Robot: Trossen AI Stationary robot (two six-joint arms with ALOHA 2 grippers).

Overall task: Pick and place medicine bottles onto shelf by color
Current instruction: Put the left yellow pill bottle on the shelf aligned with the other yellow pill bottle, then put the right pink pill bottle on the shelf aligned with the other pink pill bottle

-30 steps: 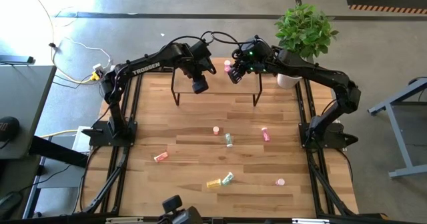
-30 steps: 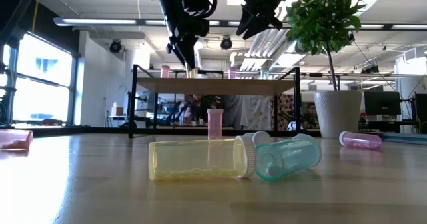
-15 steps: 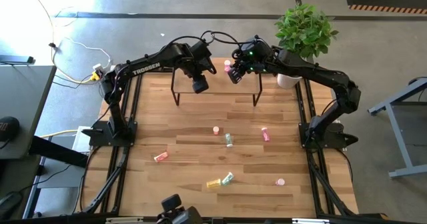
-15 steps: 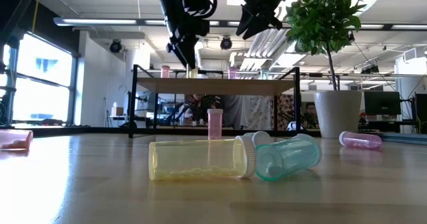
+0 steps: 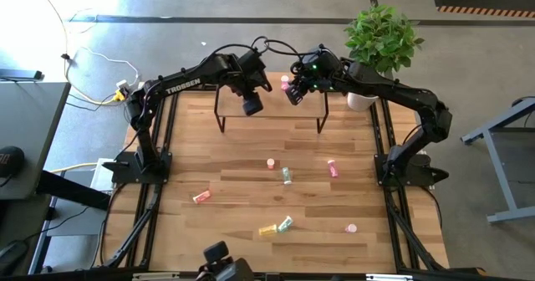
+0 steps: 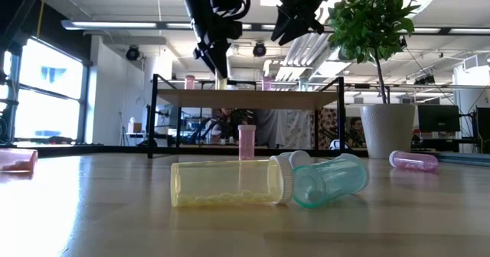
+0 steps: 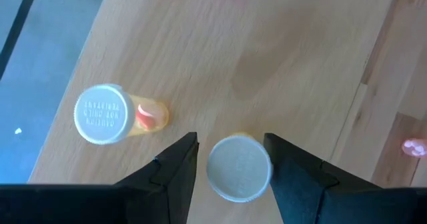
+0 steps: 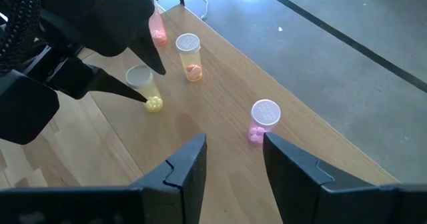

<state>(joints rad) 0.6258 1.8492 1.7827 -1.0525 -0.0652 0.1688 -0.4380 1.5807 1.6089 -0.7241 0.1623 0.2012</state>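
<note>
The shelf stands at the table's far middle. On it a yellow bottle stands upright, white cap up. My left gripper hangs over it, open, one finger on either side of the cap with a small gap on each side. Beside it on the shelf stand an orange bottle, a pink bottle and a reddish one. My right gripper hovers open over the shelf's right part, nothing between its fingers.
Several bottles lie or stand loose on the table's near half: pink, green, pink, red-orange, yellow beside green, pink. A potted plant stands at the shelf's right.
My left gripper has opened a little over the shelf and let go of the yellow bottle, which stays upright on the board. Neither arm has shifted otherwise.
</note>
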